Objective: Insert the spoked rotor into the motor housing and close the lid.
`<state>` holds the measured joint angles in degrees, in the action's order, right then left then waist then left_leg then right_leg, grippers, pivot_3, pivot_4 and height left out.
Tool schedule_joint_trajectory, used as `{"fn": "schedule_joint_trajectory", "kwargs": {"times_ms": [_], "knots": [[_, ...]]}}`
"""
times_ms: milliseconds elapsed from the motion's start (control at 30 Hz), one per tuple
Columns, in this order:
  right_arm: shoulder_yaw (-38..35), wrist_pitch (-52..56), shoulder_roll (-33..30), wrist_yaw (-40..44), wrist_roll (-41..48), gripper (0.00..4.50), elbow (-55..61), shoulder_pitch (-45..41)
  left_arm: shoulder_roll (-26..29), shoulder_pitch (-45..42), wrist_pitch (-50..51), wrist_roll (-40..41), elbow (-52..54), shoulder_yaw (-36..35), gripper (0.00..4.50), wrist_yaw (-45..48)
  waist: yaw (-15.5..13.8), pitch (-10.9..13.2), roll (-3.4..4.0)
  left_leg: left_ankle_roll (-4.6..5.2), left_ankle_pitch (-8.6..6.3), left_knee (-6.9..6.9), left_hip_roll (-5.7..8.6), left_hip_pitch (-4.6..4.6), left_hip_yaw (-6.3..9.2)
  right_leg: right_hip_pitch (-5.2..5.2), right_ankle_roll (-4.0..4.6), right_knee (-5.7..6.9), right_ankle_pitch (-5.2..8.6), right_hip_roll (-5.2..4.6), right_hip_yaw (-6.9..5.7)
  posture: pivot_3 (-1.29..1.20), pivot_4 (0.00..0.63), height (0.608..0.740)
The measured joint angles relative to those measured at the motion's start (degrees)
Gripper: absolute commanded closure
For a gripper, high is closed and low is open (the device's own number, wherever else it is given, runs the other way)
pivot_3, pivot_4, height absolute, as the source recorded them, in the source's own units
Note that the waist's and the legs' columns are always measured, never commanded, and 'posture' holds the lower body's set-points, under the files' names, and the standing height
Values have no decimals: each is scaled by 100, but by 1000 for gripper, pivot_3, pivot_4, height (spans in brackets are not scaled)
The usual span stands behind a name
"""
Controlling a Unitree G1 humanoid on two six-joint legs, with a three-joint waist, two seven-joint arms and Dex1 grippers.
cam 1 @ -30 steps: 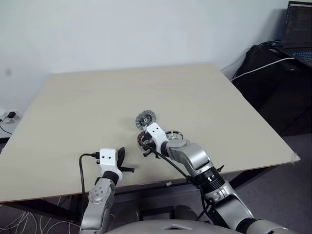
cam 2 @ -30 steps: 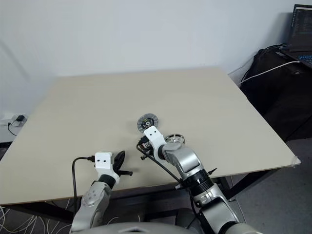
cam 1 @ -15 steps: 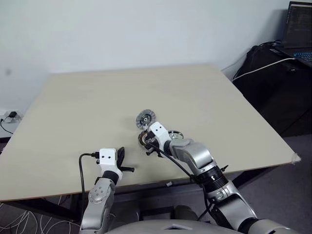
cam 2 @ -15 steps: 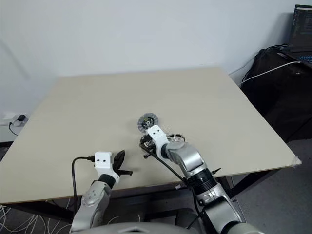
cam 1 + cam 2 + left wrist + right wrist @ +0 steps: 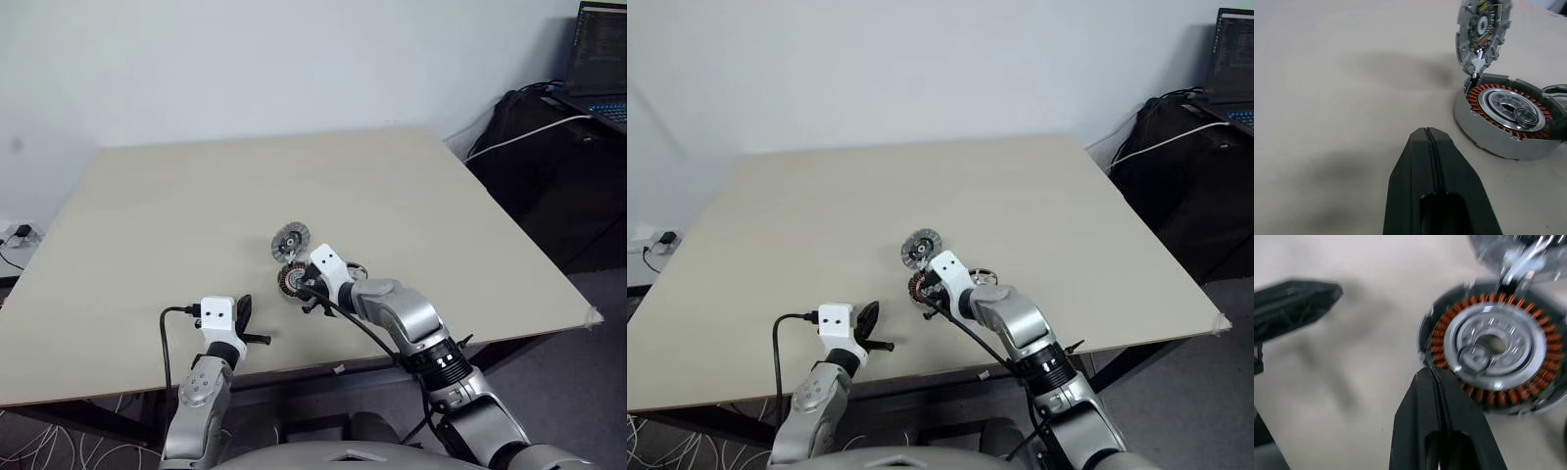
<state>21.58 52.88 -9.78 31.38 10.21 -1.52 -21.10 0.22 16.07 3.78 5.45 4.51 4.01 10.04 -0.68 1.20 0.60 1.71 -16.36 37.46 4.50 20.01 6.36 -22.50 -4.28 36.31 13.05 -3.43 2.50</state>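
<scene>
Motor housing (image 5: 1508, 117) sits near the middle of the pale beige table (image 5: 147, 215), a squat round metal cup with a matte grey wall, a ring of copper-orange windings inside and a shiny silvery centre with a small bright ring lying off-centre on it. Hinged at its far edge, the lid (image 5: 1483, 27) stands up almost on end, a silver-grey disc with cut-outs and a dark, busy inner face turned toward the robot. Just to the right of the housing, partly hidden behind the right wrist, lies the spoked rotor (image 5: 354, 269), a thin dark ring with fine spokes. Both grippers are pressed together and carry nothing. Right gripper (image 5: 1436, 378) has its two black fingers flush, a thin seam between them, the tip hovering over the near rim of the housing; whether it touches the windings I cannot tell. Left gripper (image 5: 1428, 134) is likewise clamped flat, its smooth black wedge pointing across bare tabletop toward the housing and well short of it. The tabletop looks smooth and matte.
</scene>
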Motion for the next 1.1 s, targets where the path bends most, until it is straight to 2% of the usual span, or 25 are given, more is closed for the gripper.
{"fn": "schedule_joint_trajectory", "kwargs": {"times_ms": [100, 367, 1100], "knots": [[45, -21, -62, 117, 28, 4473, 104, 55, 2, -11, 51, -1, 0, 0, 4500, 0, 0, 1, 0, 0, 0, 0, 0, 1, 0, -1, -27, -1, 16, 0, 0, 0, 0, 740], [7, -146, 4, 8, 35, 4473, 162, 34, 3, -12, 84, -1, 0, 3, 4500, 1, -2, 2, -1, 0, -1, 0, 0, 2, 1, -1, -28, -1, 17, -2, 0, 0, 0, 740], [-144, -378, 200, -308, -209, 4473, -614, -244, 0, -13, 86, -2, 0, 6, 4500, 0, 0, 1, 0, 0, 0, -16, 0, 1, 1, -4, 2, -12, 0, -1, 0, 0, 0, 740]]}}
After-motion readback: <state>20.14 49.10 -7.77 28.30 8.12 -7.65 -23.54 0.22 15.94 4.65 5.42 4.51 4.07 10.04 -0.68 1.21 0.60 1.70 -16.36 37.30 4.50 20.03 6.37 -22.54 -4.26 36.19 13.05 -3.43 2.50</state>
